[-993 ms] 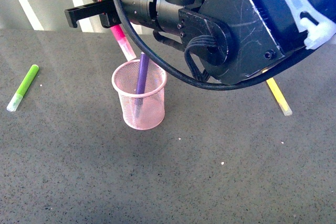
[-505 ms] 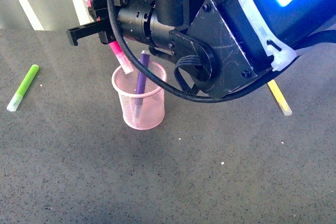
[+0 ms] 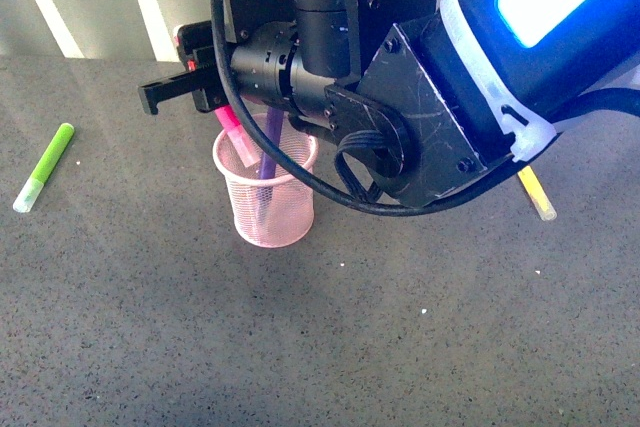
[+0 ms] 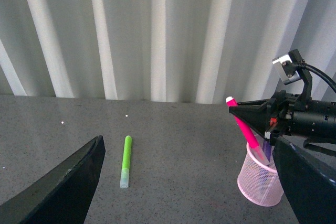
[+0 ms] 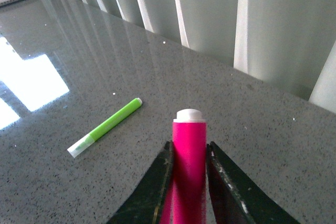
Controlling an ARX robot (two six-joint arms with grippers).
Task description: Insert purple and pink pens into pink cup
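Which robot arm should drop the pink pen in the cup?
The right. Its end effector already grips the pink pen, whose lower end is inside the pink cup beside the purple pen. The left end effector is open and away.

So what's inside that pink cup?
In the pink cup stands a purple pen, and the pink pen's lower end dips in, gripped by the right gripper. The arm hides the rim's far side.
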